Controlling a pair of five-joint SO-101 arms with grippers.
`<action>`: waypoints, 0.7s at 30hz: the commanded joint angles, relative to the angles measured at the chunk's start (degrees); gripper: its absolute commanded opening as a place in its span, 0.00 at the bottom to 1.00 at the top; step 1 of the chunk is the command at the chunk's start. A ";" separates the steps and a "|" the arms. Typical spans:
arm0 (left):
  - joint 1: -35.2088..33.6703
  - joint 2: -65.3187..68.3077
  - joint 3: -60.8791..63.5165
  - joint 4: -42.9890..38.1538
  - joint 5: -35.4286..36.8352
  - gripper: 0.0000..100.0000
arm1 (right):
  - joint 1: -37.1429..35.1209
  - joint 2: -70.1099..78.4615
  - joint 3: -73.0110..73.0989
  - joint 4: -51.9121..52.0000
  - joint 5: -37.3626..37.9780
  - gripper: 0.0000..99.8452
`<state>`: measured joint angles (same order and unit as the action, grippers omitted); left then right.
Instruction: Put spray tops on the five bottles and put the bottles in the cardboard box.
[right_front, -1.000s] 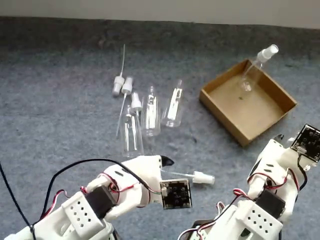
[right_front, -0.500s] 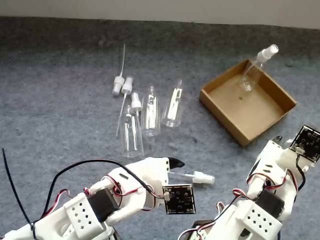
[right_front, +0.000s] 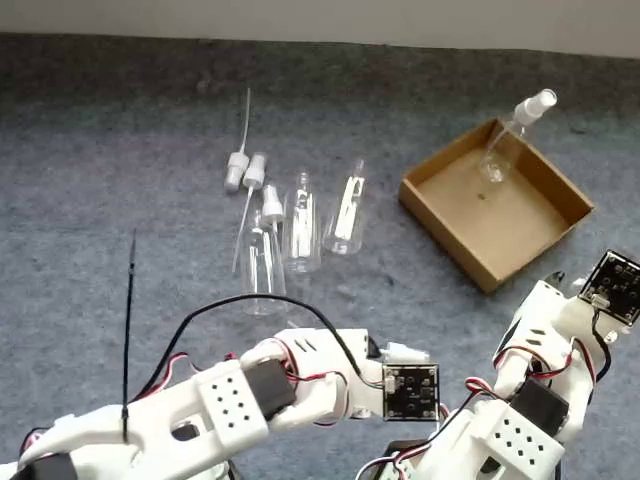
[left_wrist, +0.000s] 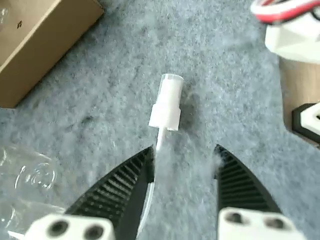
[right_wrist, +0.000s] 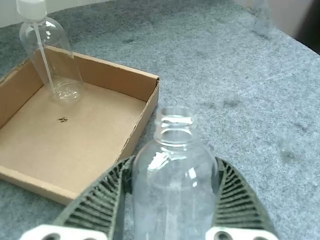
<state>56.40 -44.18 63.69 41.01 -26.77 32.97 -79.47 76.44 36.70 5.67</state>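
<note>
The left end effector (left_wrist: 184, 161) is open, its jaws straddling the thin tube of a spray top (left_wrist: 166, 102) lying on the grey worktop (left_wrist: 100, 90); the tube seems to touch 1 finger. The right end effector (right_wrist: 173, 170) clamps an uncapped bottle (right_wrist: 172, 137) near the cardboard box (right_wrist: 145, 87).

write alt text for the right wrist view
The right gripper grips a clear uncapped bottle by its sides. Beyond it on grey cloth, a cardboard box holds a second bottle fitted with a spray top.
</note>
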 joint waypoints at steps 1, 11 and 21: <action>1.01 4.53 -0.92 -8.97 0.79 0.20 | 0.31 -0.84 -0.22 -1.98 -0.44 0.13; -1.19 17.27 0.66 -23.82 0.79 0.24 | 0.31 -0.92 -0.22 -1.98 -0.44 0.13; -3.91 31.52 -2.33 -35.96 0.79 0.24 | 0.31 -1.01 -0.13 -1.98 -0.44 0.13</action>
<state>53.14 -16.31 65.27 7.69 -26.59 32.97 -79.47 76.44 36.70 5.67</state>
